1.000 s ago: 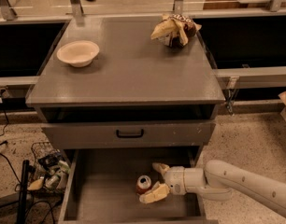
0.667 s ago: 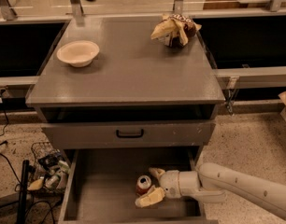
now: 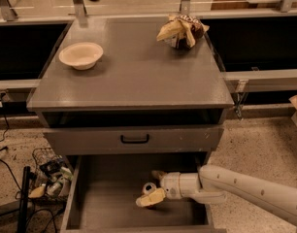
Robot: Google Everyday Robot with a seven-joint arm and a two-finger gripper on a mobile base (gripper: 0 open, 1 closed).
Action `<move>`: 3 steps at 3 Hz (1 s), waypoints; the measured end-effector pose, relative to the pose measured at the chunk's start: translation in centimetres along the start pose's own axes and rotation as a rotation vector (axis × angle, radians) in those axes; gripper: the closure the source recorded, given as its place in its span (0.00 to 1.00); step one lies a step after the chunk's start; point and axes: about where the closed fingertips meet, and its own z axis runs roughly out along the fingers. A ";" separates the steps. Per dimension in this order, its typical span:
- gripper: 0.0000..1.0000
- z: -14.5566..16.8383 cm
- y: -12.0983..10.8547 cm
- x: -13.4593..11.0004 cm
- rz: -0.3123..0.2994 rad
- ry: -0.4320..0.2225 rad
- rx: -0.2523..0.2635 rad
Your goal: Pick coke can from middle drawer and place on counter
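1. Pincer (image 3: 147,189): I read it low in front of the bench (image 3: 139,76), inside the pulled-out drawer (image 3: 109,200), just right of the bench's centre line. Its two pale fingers (image 3: 151,198) are spread apart, one on each side of the can (image 3: 149,187). I cannot confirm that either finger presses on the can.

2. Arm (image 3: 250,191): it comes in from the right of the bench, runs nearly level, and ends at the pincer.

3. Can: it sits on the grey drawer floor, below the bench's front edge, with its silver top facing up towards me.

4. Drawer: it stands open beneath the bench. Above it is a closed drawer front (image 3: 187,139) with a black handle (image 3: 135,139).

5. Bench top: a shallow cream bowl (image 3: 81,55) rests on the left side. A crumpled brown-and-yellow snack bag (image 3: 181,30) lies at the right rear corner.

6. Floor: a wire basket (image 3: 51,176) of small items sits left of the bench, beside the open drawer.
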 end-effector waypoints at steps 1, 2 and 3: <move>0.00 0.2 0.0 1.5 0.024 -0.004 -0.004; 0.00 0.5 -0.7 2.8 0.036 0.022 0.014; 0.03 0.5 -0.7 2.8 0.036 0.022 0.014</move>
